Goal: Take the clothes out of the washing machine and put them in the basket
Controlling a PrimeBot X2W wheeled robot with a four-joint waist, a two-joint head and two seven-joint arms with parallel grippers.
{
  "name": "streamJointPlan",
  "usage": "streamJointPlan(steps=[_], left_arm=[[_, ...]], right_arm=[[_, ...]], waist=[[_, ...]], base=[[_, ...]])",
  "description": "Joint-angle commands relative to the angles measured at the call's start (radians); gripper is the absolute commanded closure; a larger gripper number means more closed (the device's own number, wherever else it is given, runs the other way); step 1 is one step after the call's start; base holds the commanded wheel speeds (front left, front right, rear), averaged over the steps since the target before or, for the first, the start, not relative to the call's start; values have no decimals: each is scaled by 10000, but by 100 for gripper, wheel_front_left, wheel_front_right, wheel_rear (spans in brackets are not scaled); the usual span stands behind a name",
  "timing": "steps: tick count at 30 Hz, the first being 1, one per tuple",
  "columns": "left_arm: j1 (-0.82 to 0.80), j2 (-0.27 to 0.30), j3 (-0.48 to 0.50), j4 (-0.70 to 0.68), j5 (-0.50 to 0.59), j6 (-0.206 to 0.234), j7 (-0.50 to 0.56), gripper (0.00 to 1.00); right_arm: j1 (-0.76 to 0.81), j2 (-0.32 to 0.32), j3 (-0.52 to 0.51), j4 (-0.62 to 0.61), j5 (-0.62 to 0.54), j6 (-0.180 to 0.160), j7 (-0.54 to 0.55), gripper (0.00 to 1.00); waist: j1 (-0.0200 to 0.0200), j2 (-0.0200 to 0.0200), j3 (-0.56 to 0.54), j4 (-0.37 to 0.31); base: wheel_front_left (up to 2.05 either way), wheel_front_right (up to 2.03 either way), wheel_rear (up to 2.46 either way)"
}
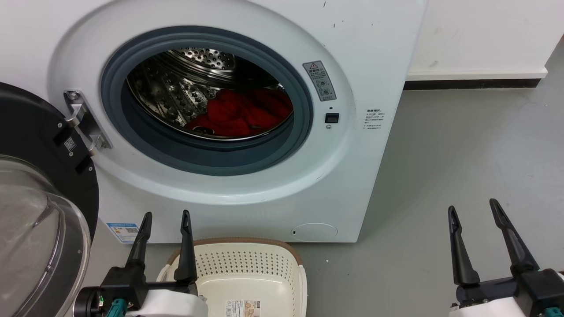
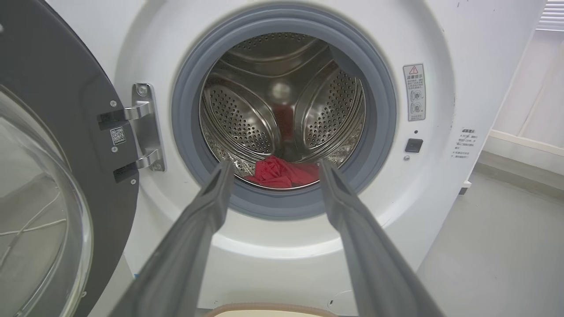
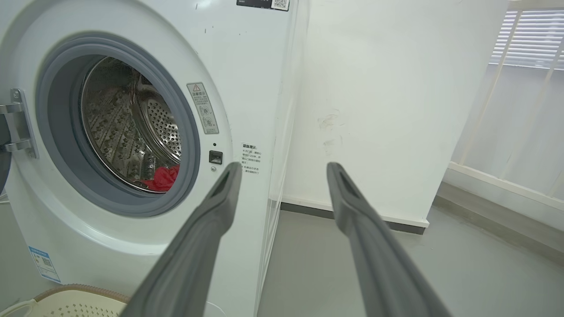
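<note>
The washing machine (image 1: 374, 44) is standing with its glass door (image 1: 31, 127) hanging wide open on the robot's left, leaving the grey-rimmed porthole (image 1: 304, 132) free for an arm to enter. The red clothes (image 1: 246, 112) are lying bunched at the bottom of the steel drum (image 1: 176, 88), a little right of centre, where loose fabric tends to settle; no part is hanging over the seal. The basket (image 1: 246, 264) is sitting on the floor (image 1: 462, 154) directly below the porthole, close against the machine's front, apparently so that a garment drawn out needs only lowering; nothing is lying in the part of it in view. The left gripper (image 1: 166, 214) is hovering above the basket's left rim, its two fingers spread apart and holding nothing. In the left wrist view those fingers are framing the clothes (image 2: 282, 172), which suggests this arm is lining up for the reach. The right gripper (image 1: 472, 204) is likewise parted and empty, waiting well to the right over bare floor, clear of the machine. Judged from this layout, the task is only beginning: the reach into the drum is not yet made.
</note>
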State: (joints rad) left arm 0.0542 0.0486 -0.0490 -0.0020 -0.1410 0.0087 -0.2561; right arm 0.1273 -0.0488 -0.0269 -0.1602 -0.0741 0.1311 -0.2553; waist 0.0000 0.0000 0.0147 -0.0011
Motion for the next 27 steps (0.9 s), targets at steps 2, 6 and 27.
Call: streamJointPlan(steps=[2, 6, 27], left_arm=[[128, 28, -7, -82, 270, 60, -101, 0], [181, 29, 23, -43, 277, 51, -117, 0], [149, 27, 105, 60, 295, -5, -108, 0]], right_arm=[[165, -26, 7, -110, -276, -7, -111, 0], [191, -25, 3, -96, -209, -7, -102, 0], [94, -25, -33, -10, 57, -7, -102, 0]], waist=[[0, 0, -20, -13], [0, 0, -38, -24], [0, 0, 23, -73]], base=[[0, 0, 0], [0, 0, 0], [0, 0, 0]])
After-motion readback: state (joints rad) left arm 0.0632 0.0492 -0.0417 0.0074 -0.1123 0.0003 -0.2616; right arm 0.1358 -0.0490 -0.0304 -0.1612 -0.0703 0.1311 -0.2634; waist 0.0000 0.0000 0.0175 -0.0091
